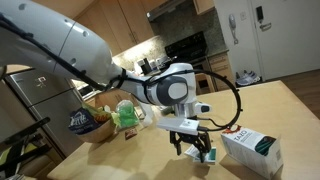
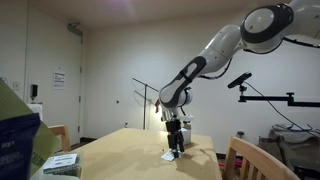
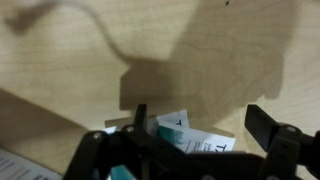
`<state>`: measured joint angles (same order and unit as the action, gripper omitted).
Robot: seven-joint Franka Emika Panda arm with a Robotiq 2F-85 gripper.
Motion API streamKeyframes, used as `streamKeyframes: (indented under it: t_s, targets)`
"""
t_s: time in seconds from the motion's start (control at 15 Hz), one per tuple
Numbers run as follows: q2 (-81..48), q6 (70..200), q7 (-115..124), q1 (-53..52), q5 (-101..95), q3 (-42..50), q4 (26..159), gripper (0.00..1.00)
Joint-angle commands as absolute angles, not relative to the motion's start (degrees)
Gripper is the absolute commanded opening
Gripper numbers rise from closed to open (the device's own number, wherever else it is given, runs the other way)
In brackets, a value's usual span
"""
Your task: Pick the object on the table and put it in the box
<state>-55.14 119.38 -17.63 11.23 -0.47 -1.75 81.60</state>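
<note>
A: Why does the tool [image 1: 192,148] sit so low with its jaws spread?
B: To straddle the packets [image 3: 186,138], which lie flat on the tabletop [image 1: 130,160] right beneath it. Nothing is gripped.
A: Counts?
B: At least two packets, I think, though the wrist view is dim. One box [image 1: 252,152] beside the tool, two bags [image 1: 86,122] farther off.

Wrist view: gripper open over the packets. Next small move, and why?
Probably shift a little left, then lower with the jaws open. The gripper is open and holds nothing. The packets lie flat on the table partly under its left finger and out past it, so the fingers don't look lined up to straddle them. Close only once down.
</note>
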Motion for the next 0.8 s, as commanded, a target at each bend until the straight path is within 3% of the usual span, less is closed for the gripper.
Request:
streamKeyframes:
  t_s: [0.0,0.73]
  targets:
    - [-56.01,120.1,-16.1,10.78,0.77,-1.58,79.66,1.0]
    - [-60.63,118.53,-16.23,9.12,0.56,-2.31,72.68,1.0]
